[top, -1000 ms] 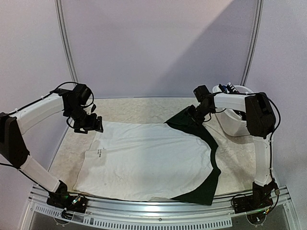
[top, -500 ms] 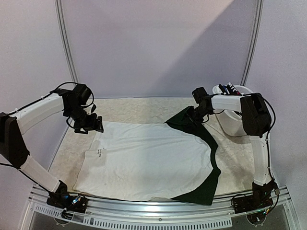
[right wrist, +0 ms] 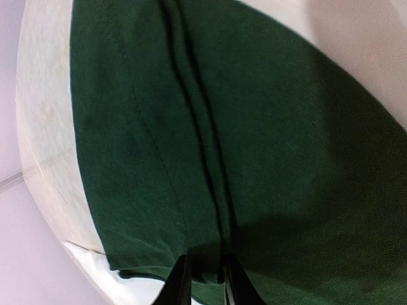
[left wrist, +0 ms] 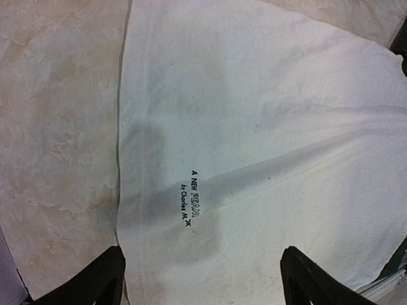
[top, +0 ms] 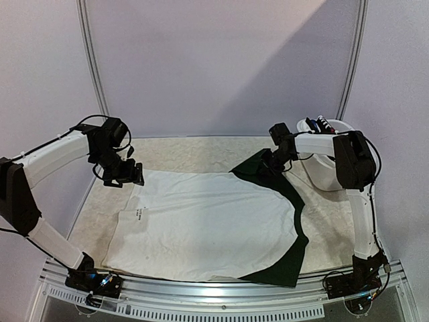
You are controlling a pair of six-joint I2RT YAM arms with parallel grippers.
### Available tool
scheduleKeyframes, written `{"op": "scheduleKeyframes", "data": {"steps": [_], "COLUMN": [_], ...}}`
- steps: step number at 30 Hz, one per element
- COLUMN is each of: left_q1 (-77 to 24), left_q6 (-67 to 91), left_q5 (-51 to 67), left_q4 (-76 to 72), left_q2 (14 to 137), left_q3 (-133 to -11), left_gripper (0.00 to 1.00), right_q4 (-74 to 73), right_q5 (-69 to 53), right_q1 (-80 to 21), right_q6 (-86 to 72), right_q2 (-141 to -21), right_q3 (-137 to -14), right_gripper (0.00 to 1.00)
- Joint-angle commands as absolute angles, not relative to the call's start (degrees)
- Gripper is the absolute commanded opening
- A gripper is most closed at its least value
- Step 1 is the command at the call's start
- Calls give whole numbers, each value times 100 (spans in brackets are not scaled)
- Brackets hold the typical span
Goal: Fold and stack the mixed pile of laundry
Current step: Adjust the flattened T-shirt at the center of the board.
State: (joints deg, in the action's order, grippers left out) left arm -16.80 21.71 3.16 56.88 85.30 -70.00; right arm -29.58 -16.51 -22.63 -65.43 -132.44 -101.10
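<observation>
Two garments: white T-shirt point(top: 208, 225) flat; green piece point(top: 285, 265) strip running far-to-near.

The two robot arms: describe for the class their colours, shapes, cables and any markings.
Both the left arm and the right arm have smooth white tubular links joined by bulky black joint housings. Thin black cables loop along them. The left gripper and right gripper are black, each with two slim tapered fingers. No markings are legible.

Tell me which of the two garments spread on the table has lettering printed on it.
The white T-shirt: small black lettering sits near its left edge. The dark green piece beneath it, showing along the right side, looks plain.
</observation>
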Motion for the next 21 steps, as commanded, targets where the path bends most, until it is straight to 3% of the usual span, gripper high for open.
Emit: {"op": "scheduleKeyframes", "data": {"steps": [1,4,13,21], "left_q1": [-1627,-1634,-1617,-1575], "left_q6": [2215,2202,2150,2099], "left_q5": [246,238,220,203], "left_q4": [5759,5761,5766,5863], "left_q2": [8539,8576,8748,8911], "left_q3": [-7090,-7114,-7248,-7392], "left_gripper": [86,86,86,86], "right_q4": [-3202,-3336,-3471,-2682], "right_q5": [-1513,-1449,-1460,-1941], "right_q1": [-2236,-2233,-2338,-2521], "right_q6": [-6437,-6346,-5980,-5586], "right_q2": [-13384,-13360,-13647,-14370], "right_q3": [-10381,-10593,-11636,-12609], "right_gripper": [8,0,0,0]}}
